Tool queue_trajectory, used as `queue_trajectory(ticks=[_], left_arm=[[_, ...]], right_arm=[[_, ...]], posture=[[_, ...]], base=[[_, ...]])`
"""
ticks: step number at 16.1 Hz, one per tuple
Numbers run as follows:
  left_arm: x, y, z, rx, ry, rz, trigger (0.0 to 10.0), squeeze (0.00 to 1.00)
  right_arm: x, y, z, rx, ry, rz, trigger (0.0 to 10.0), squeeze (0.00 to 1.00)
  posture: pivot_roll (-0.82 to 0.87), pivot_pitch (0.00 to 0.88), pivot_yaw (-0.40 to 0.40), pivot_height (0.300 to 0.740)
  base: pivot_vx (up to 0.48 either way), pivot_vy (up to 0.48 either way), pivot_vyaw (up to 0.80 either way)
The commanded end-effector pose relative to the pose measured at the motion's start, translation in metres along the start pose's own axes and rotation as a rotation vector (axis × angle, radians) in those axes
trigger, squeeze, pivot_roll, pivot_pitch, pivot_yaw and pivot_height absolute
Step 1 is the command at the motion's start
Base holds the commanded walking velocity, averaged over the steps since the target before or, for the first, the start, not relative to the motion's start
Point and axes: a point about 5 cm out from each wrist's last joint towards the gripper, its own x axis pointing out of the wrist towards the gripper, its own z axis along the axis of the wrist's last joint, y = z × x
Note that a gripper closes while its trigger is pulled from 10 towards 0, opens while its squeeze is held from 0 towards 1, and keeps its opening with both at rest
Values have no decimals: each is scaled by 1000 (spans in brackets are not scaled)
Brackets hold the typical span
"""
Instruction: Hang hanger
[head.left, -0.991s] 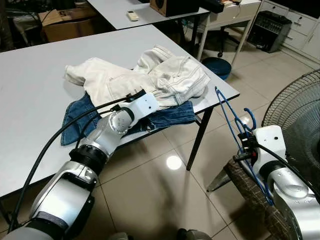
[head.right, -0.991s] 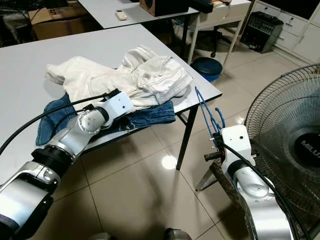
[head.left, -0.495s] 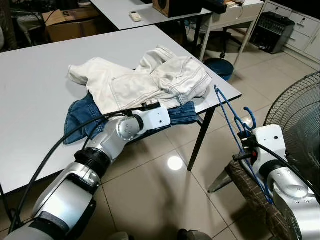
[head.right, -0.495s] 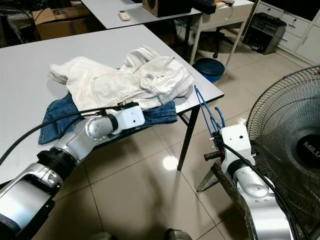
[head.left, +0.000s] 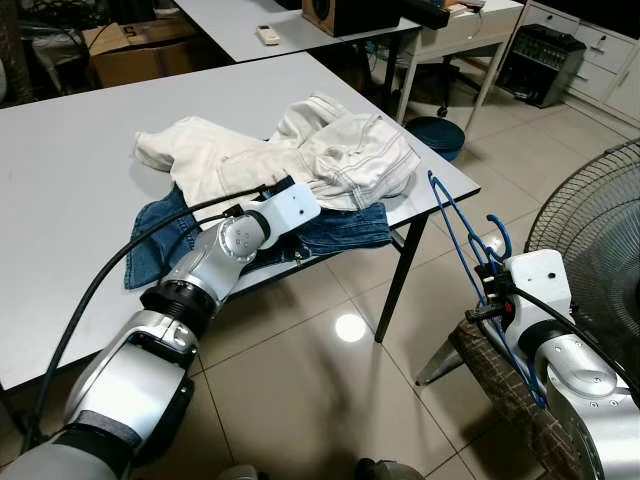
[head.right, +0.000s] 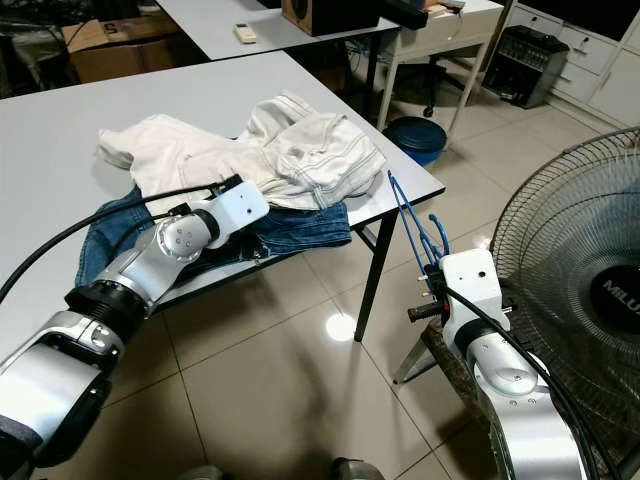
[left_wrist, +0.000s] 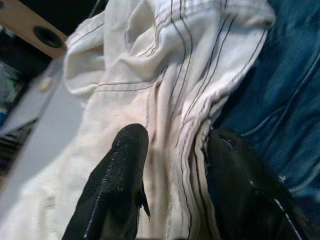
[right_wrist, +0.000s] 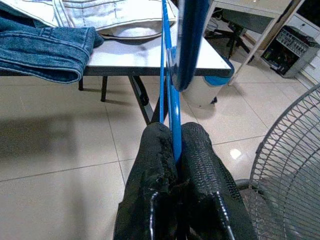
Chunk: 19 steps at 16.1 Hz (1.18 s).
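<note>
Since half a second ago, the left arm has barely moved on the clothes; the hanger has not shifted.

One blue hanger (head.left: 462, 232) stands clenched between the fingers of the right end effector (right_wrist: 175, 150), held upright off the corner of the surface (head.left: 80, 190), well apart from the garments.

The left end effector (left_wrist: 172, 165) lies on the clothes pile, its fingers (left_wrist: 125, 165) parted, with a seamed fold of the white jeans (head.left: 300, 155) between them; the fold is straddled, not yet gripped.

Count: one hanger, one pair of white jeans, one piece of blue denim (head.left: 335, 228) beneath them, two end effectors. One floor fan (head.left: 595, 215) stands just beside the right arm.

Risks, as judged:
- Closing on the outer fold alone may lift the white jeans unevenly and drag the denim off the edge of the surface.
- The thin hanger wire could twist in the right grip once loaded with cloth.
- The hanger could catch the fan grille if the right arm swings.
</note>
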Motion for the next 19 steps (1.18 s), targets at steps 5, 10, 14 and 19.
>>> queue_trajectory(ticks=[5, 10, 14, 19], left_arm=[[-1, -11, 22, -243, -168, -155, 10000, 0], [1, 0, 4, -118, -35, -35, 10000, 0], [-1, -10, -11, 16, 32, -45, 10000, 0], [-1, -16, -13, 75, 37, -53, 10000, 0]], right_arm=[[1, -1, -1, -12, 3, 3, 10000, 0], [1, 0, -1, -12, 2, 4, 10000, 0], [1, 0, -1, -11, 1, 3, 10000, 0], [1, 0, -1, -12, 3, 4, 10000, 0]], posture=[[-111, 19, -8, 740], [-112, 19, -8, 740], [-114, 20, -3, 740], [-114, 20, -3, 740]], base=[[0, 0, 0], [0, 0, 0], [0, 0, 0], [0, 0, 0]])
